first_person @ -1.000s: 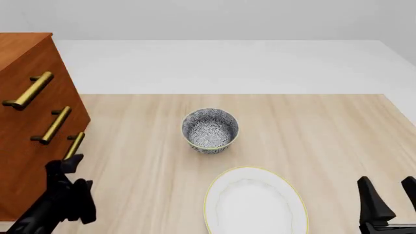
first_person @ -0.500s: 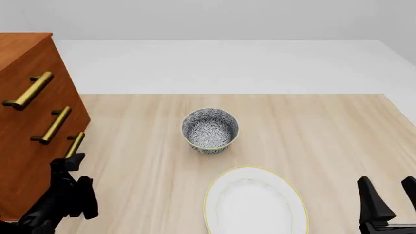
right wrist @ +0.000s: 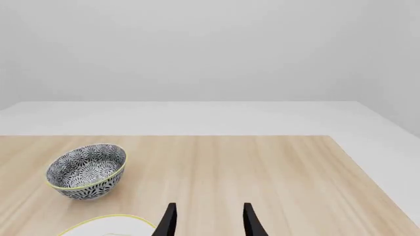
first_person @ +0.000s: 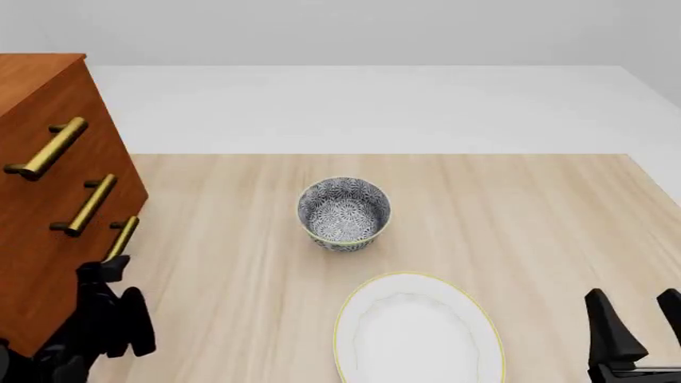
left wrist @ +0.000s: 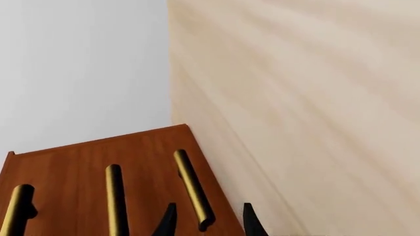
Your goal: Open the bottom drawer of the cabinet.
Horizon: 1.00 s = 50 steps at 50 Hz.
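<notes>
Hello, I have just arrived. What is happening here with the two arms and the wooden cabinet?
The left gripper is at the bottom drawer of the cabinet. Its open fingers stand on either side of the end of the brass handle, not yet closed on it. The drawer looks shut. The right gripper hangs open over the table, holding nothing. A patterned bowl and a white plate lie untouched in the middle.

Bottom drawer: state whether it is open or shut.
Shut. The bottom drawer sits flush with the two above; the left gripper straddles its handle, open.
</notes>
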Each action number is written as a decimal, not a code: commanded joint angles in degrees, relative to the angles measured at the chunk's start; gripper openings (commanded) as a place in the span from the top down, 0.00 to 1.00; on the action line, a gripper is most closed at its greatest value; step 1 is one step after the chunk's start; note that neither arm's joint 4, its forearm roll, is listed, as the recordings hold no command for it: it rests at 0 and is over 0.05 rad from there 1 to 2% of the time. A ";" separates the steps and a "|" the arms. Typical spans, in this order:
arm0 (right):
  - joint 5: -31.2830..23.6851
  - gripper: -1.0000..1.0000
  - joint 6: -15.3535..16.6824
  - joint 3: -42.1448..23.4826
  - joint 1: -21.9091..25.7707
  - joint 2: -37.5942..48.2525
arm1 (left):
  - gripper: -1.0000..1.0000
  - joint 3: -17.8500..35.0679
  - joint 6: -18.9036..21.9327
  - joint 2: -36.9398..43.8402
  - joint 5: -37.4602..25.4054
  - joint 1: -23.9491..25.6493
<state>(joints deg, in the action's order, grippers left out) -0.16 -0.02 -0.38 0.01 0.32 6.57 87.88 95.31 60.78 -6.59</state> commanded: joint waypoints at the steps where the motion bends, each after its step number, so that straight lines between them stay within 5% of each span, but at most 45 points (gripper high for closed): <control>1: -0.01 0.00 -0.02 0.00 -0.01 0.02 | 0.00 1.12 0.22 0.79 -0.90 -1.86; 50: 0.01 0.00 0.01 0.00 0.00 -0.01 | 0.00 6.52 3.46 9.27 -0.24 -9.14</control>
<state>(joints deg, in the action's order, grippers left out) -0.16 -0.02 -0.38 0.01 0.32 12.53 90.69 103.48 60.30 -13.93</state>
